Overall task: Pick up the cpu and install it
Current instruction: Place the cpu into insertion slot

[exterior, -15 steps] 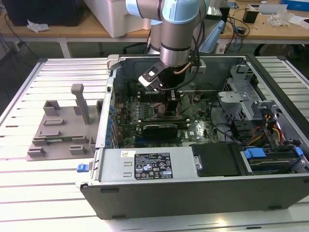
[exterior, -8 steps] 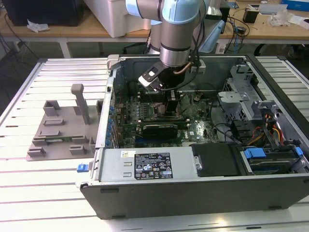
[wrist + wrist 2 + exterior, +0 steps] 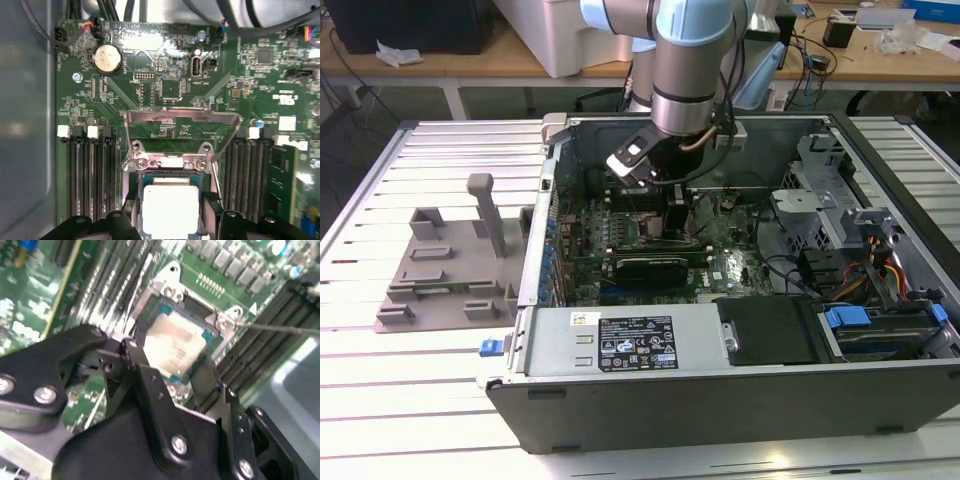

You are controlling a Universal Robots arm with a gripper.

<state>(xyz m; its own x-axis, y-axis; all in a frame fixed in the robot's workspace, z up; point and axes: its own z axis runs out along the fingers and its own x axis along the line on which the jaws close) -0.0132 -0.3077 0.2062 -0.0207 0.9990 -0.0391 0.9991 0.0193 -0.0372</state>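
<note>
Your gripper (image 3: 172,225) has its jaws part open, on either side of the cpu (image 3: 170,207) in the socket (image 3: 170,162) mid-motherboard (image 3: 165,90). If it sits tilted or off its notches, pins may bend. The raised metal plate (image 3: 180,116) could snag the jaws.

cpu (image 3: 172,342) blurred in second wrist view, one corner hidden behind gripper (image 3: 177,367); print on it unreadable.
</note>
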